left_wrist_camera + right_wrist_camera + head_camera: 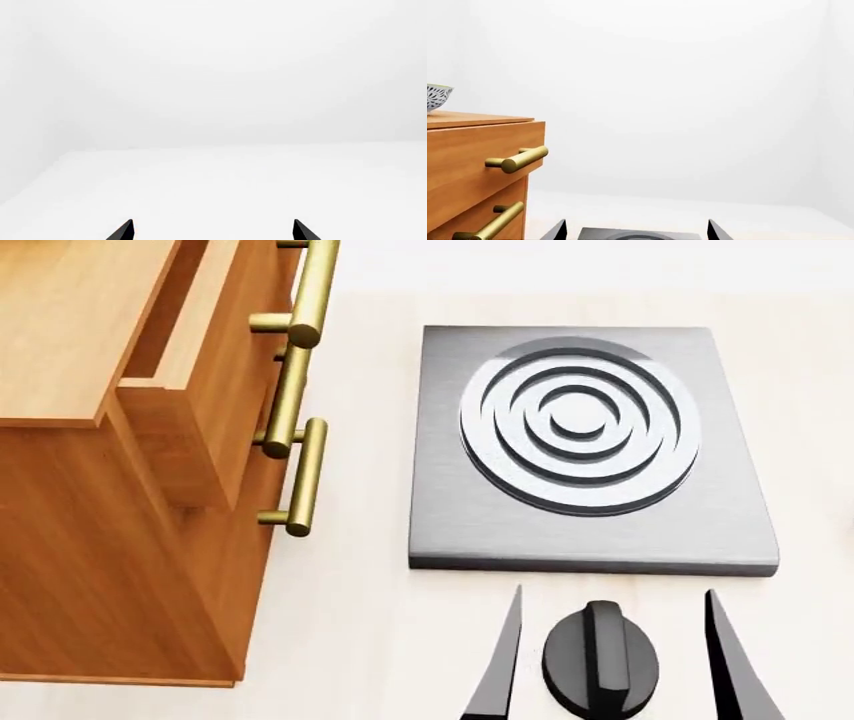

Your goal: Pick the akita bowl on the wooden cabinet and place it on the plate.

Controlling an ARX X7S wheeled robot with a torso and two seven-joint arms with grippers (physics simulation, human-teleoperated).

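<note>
Speckled akita bowl (pixel 436 96) atop wooden cabinet (pixel 474 150)

a simulated kitchen: grey stove (pixel 587 450) beside wooden cabinet (pixel 120 470).

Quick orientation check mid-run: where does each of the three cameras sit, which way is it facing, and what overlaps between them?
Head view: on the robot's head, looking down at the grey stove, the wooden cabinet and a black knob; two dark fingertips show.
Left wrist view: by the left hand, facing blank white; only fingertips show.
Right wrist view: by the right hand, facing level past the cabinet, akita bowl on top.
Shared: head and right wrist both show cabinet and stove.
</note>
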